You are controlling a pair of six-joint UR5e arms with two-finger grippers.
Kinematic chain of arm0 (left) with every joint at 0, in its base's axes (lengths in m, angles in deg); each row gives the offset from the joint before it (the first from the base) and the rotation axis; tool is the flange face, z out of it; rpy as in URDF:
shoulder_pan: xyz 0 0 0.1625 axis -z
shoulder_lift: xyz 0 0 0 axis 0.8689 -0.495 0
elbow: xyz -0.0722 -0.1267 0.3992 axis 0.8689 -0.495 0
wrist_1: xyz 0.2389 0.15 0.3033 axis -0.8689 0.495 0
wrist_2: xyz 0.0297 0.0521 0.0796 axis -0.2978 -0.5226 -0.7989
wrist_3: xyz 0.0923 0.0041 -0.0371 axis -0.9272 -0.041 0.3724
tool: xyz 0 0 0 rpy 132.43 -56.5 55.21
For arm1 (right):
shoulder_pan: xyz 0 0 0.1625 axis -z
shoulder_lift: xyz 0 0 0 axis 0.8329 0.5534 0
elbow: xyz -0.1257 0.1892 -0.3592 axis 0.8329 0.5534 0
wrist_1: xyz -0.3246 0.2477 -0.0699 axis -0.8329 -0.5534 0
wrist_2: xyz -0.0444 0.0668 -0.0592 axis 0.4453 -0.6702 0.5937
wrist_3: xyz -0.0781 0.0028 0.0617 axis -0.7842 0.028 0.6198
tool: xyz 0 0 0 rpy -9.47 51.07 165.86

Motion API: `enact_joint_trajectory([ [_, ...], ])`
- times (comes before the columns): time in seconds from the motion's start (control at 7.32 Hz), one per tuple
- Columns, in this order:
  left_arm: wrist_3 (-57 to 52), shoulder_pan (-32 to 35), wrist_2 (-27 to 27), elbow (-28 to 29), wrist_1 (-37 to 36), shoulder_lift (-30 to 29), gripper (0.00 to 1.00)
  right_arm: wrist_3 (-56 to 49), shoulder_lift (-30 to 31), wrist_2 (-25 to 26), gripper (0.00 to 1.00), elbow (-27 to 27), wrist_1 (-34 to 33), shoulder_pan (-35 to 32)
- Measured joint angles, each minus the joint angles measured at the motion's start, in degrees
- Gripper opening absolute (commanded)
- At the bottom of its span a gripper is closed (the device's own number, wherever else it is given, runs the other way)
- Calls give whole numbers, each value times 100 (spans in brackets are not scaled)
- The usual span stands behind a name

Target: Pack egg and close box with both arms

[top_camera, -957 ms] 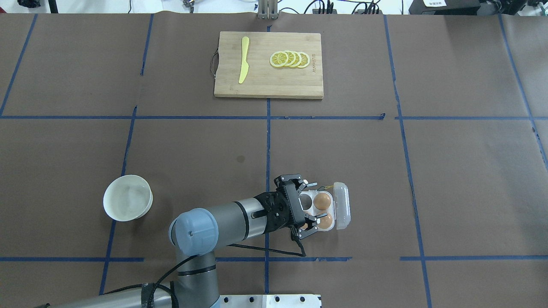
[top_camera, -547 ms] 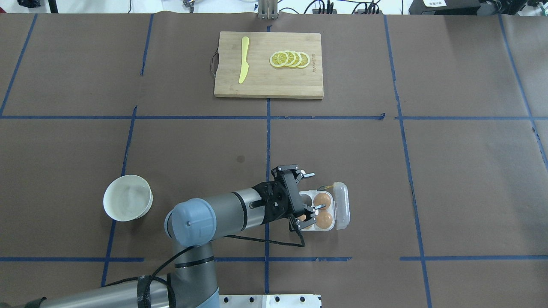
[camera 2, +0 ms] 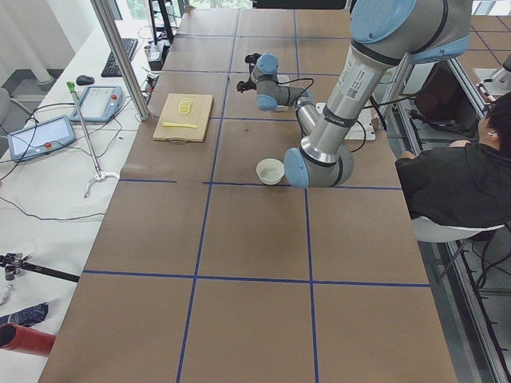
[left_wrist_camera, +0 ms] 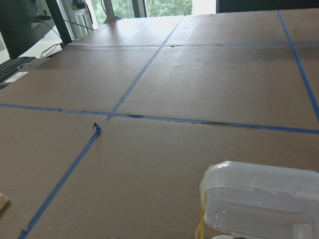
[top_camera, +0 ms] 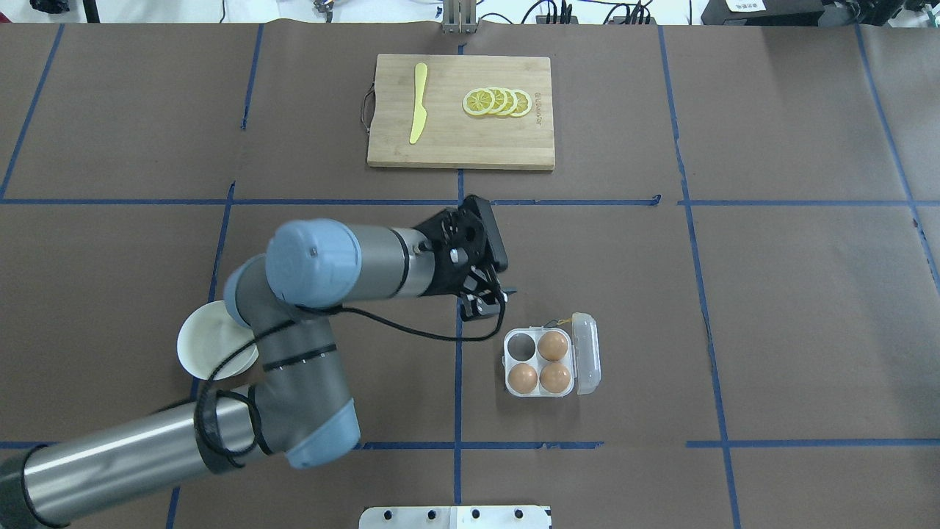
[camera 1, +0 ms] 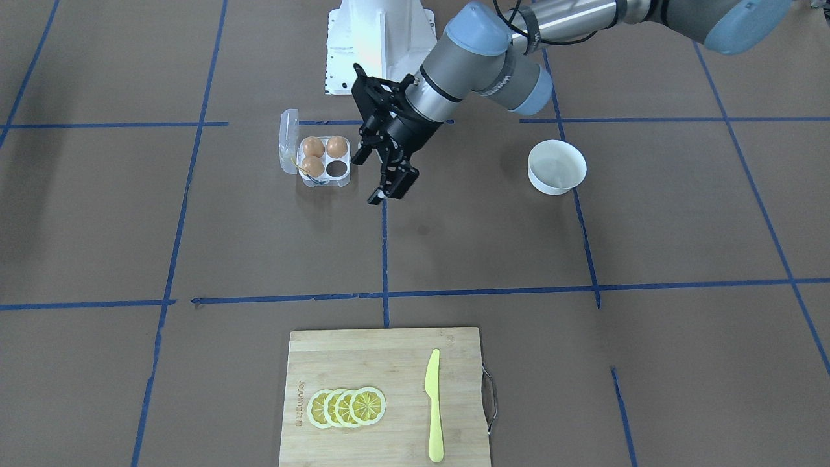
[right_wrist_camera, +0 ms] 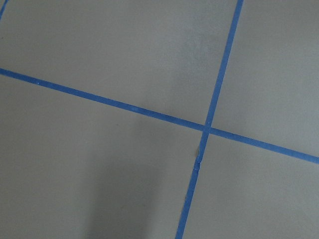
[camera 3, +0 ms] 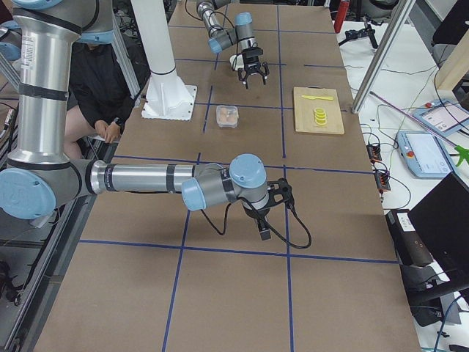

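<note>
Left gripper (top_camera: 488, 303) jaws apart, empty, near box (top_camera: 522, 345). 3 eggs (top_camera: 553, 345) in cups, 1 cup empty, lid (top_camera: 587, 360) open. Right gripper (camera 3: 262, 220): can't tell.

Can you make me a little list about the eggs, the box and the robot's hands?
eggs: three, sitting in the box
empty cup: one, nearest the left gripper
lid: open, at the box's side
left gripper: jaws open, holding nothing, clear of the box
right gripper: away from the box; open or shut, cannot tell
</note>
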Motion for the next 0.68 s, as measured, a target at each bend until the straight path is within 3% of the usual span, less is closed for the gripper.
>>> enact_joint_trajectory([
  [0.41,-54,1673,776,-1264,-2441,643,100,7,50,10,100,-4,-2,3],
  [0.68,-409,2873,978,-1594,-3422,1095,100,28,59,11,100,7,-16,4],
])
